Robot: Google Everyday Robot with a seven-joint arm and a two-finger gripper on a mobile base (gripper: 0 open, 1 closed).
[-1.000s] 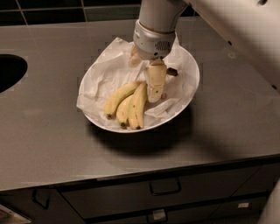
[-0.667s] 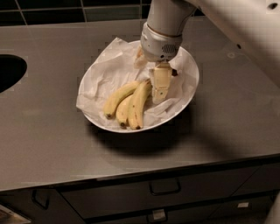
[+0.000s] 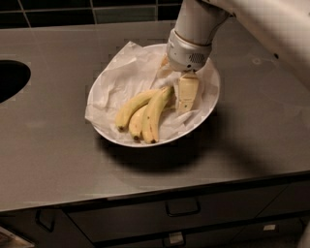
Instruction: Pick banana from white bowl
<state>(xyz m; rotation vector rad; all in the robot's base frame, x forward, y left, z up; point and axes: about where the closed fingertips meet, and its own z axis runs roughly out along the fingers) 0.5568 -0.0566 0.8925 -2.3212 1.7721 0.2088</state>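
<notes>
We count three bananas in the one white bowl point(image 3: 206, 117), which sits on the grey tabletop point(image 3: 252, 131) lined with a single sheet of crumpled white paper point(image 3: 121, 77). The bananas lie side by side in the front half of the bowl, fanned out with their lower ends toward the near rim. The banana point(image 3: 156, 114) we care about is the longest, on the right of the group, curved and ending in a dark tip near the rim. Its upper end reaches up to just beside the gripper point(image 3: 187, 97). The gripper hangs down from the pale arm point(image 3: 198, 19) into the right half of the bowl, over the paper. It is wide open and not closed on anything, but we cannot tell whether it touches the banana. A dark round opening point(image 3: 10, 80) is cut into the tabletop at the far left. Dark tiles point(image 3: 97, 9) run along the back. Below the front edge are drawer fronts, with two handles point(image 3: 183, 209) one above the other near the middle.
</notes>
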